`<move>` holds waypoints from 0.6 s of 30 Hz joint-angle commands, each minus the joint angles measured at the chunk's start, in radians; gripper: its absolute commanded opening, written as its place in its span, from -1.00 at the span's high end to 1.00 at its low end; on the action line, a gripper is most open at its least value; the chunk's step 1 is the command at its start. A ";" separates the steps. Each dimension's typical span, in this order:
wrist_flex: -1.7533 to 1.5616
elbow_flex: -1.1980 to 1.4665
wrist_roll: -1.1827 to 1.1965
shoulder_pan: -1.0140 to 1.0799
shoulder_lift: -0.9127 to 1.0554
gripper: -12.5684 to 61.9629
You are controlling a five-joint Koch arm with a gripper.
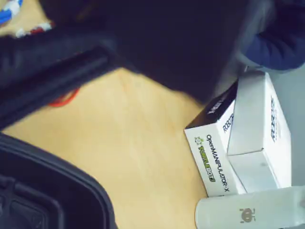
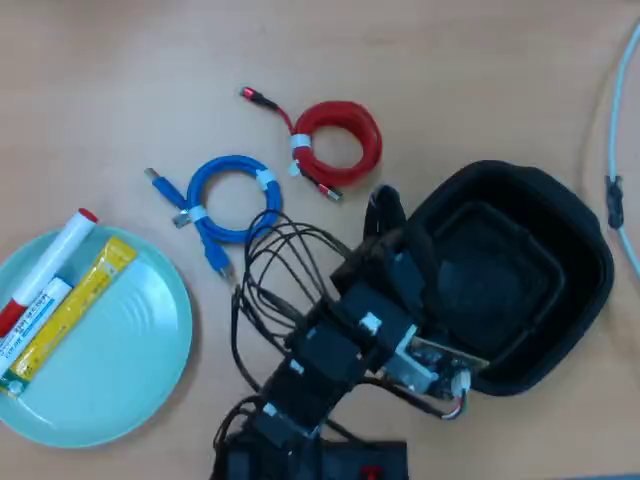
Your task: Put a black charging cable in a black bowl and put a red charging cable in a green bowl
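Observation:
The black bowl (image 2: 560, 300) stands at the right of the overhead view, and its rim fills the lower left of the wrist view (image 1: 71, 181). My gripper (image 2: 385, 208) hangs at the bowl's left rim. Its jaws overlap, dark and blurred, so their state is unclear. The red charging cable (image 2: 345, 125) lies coiled on the table, up and left of the gripper; a bit of it shows in the wrist view (image 1: 64, 100). The green bowl (image 2: 120, 370) sits at the lower left. I cannot make out the black charging cable; it is hidden or lost among dark wires.
A blue coiled cable (image 2: 232, 195) lies between the red coil and the green bowl. A marker (image 2: 45, 272) and a yellow packet (image 2: 70, 310) lie in the green bowl. Thin black wires (image 2: 285, 255) loop left of the arm. White boxes (image 1: 257, 124) and a white bottle (image 1: 252, 212) show in the wrist view.

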 commanded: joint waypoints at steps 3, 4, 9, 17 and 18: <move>-0.130 -0.048 -0.009 0.005 0.077 0.86; -0.133 -0.048 -0.006 0.003 0.080 0.86; -0.135 -0.043 -0.012 0.000 0.132 0.86; -0.127 -0.008 -0.015 0.118 0.109 0.87; -0.127 0.015 -0.015 0.135 0.097 0.87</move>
